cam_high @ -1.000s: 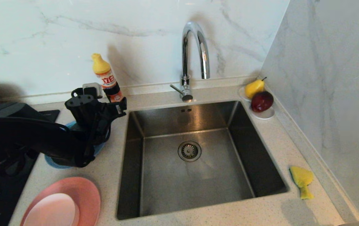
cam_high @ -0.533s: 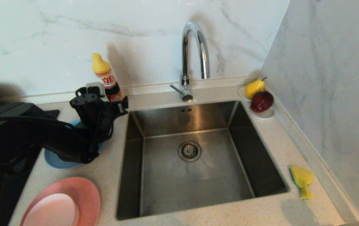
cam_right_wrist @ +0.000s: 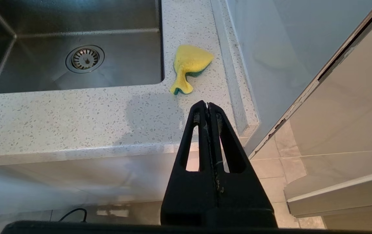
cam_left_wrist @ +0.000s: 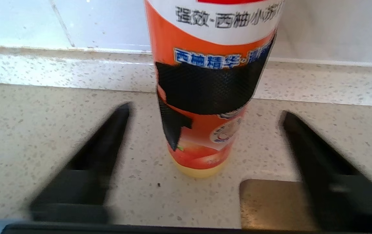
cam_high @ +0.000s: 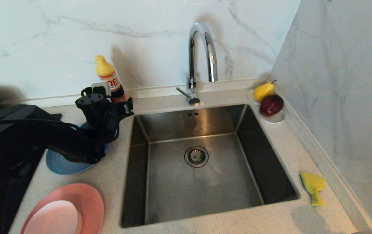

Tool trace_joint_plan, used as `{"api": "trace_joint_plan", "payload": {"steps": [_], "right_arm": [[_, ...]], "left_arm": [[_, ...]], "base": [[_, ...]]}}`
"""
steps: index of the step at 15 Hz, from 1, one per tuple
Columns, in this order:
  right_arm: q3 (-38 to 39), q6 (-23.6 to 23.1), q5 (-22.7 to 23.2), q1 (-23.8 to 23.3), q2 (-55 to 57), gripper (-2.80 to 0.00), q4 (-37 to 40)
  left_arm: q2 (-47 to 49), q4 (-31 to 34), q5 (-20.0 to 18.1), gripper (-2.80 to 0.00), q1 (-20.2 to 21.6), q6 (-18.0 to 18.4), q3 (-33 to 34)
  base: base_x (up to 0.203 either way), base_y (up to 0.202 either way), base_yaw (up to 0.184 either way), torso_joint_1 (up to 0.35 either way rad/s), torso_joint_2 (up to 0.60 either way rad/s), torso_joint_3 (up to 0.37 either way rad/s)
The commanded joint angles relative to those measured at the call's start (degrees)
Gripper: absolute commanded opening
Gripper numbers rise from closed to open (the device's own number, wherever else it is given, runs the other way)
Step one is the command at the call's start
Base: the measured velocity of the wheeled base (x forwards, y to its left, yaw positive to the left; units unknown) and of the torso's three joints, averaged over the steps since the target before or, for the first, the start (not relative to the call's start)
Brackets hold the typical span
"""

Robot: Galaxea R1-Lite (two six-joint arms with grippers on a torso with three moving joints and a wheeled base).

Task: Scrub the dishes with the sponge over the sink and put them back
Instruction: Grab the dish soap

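My left gripper (cam_left_wrist: 205,110) stands open low over the counter, one finger on each side of an orange detergent bottle (cam_left_wrist: 205,81) without touching it. In the head view this gripper (cam_high: 121,104) is at the sink's back left corner, right by the bottle (cam_high: 108,76). The grey-blue plate (cam_high: 62,164) lies partly under the left arm. A small pale pink dish (cam_high: 54,219) rests on the salmon-pink plate (cam_high: 88,198) at the front left. The yellow sponge (cam_high: 312,187) lies right of the sink (cam_high: 199,195). My right gripper (cam_right_wrist: 207,104) is shut and empty, above the counter edge near the sponge (cam_right_wrist: 189,66).
A chrome tap (cam_high: 202,48) rises behind the basin. A white dish (cam_high: 274,119) with a pear and a dark red fruit sits at the back right corner. A marble wall closes the right side.
My left arm has moved back and slightly right toward the bottle, uncovering more of the grey-blue plate. The right arm has not moved.
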Motion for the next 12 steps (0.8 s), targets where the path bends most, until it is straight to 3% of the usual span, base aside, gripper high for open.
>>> {"api": "trace_joint_plan", "payload": {"steps": [1, 12], "right_arm": [[0.0, 0.02, 0.0, 0.01, 0.04, -2.8, -0.04], [0.0, 0.02, 0.0, 0.01, 0.04, -2.8, -0.04]], "left_arm": [[0.66, 0.03, 0.15, -2.8, -0.02, 0.03, -1.41], [2.68, 2.23, 1.41, -2.8, -0.02, 0.1, -5.74]], "base": [[0.0, 0.0, 0.0, 0.0, 0.0, 0.0], [0.0, 0.0, 0.0, 0.0, 0.0, 0.0]]}}
